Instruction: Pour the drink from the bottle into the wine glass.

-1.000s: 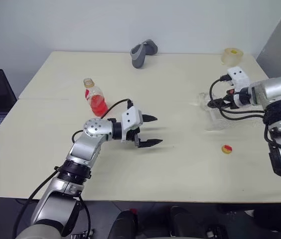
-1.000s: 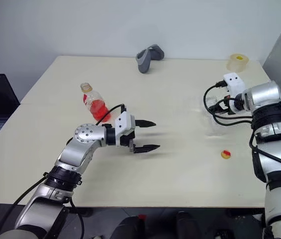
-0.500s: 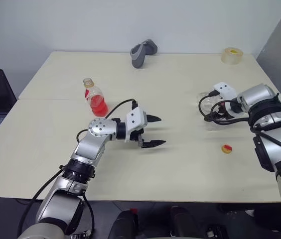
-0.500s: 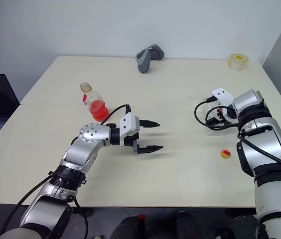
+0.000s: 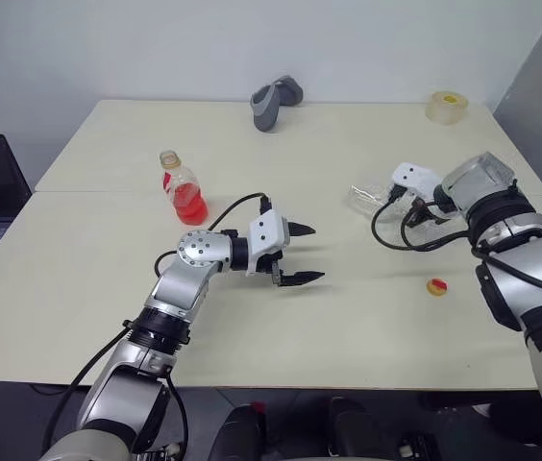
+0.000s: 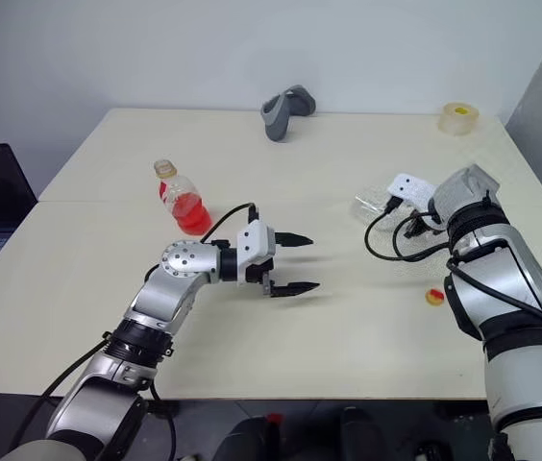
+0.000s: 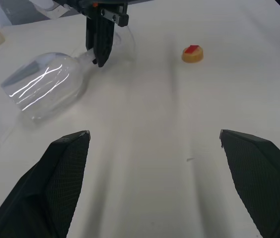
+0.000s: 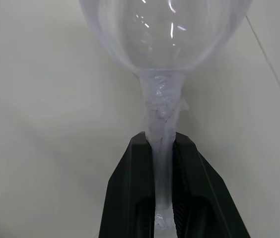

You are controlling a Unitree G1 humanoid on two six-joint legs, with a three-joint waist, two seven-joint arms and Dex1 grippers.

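One wine glass [image 8: 162, 39] stem in right pincer [image 8: 162, 163]

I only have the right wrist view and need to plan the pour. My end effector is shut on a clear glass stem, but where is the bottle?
Observer: The bottle stands upright on the left half of the table, behind the left arm, with red drink in its lower body.
Operator: Is the glass upright?
Observer: No. The wine glass is tipped on its side, bowl toward the robot's left, with the right end effector shut on its stem.
Operator: And the other arm?
Observer: The left end effector is open and empty, apart from the bottle.
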